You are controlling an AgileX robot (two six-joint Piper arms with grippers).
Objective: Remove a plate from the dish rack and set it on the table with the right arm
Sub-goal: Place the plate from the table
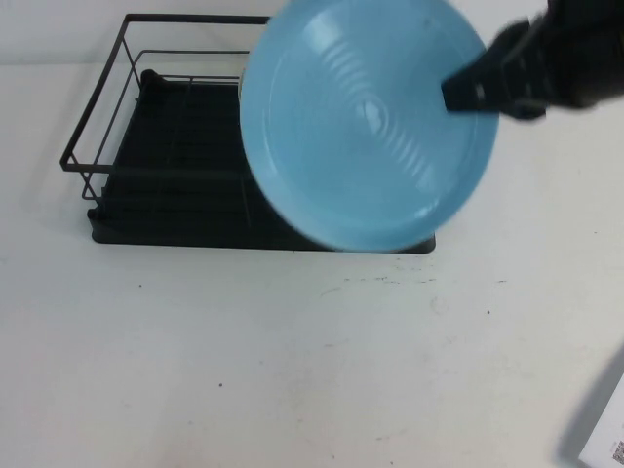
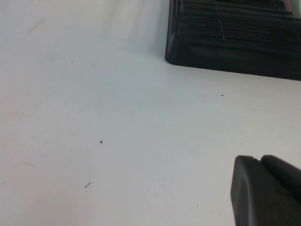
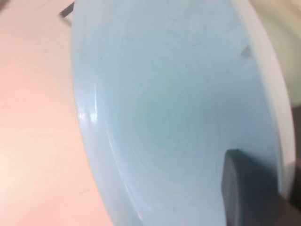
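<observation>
The light sky-blue plate (image 1: 366,122) is held up in the air, tilted, in front of the right part of the black dish rack (image 1: 171,166). My right gripper (image 1: 468,90) is shut on the plate's right rim, with one finger lying on its face. In the right wrist view the plate (image 3: 160,108) fills the picture, and one dark finger (image 3: 244,188) presses on its inner face by the rim. My left gripper (image 2: 263,162) is low over the white table (image 2: 117,132), near the rack's corner (image 2: 225,42), its fingers together and empty.
The rack's wire frame (image 1: 93,127) rises at the rear left of the table (image 1: 292,351). A white paper with a code (image 1: 606,450) lies at the front right edge. Small dark specks mark the table.
</observation>
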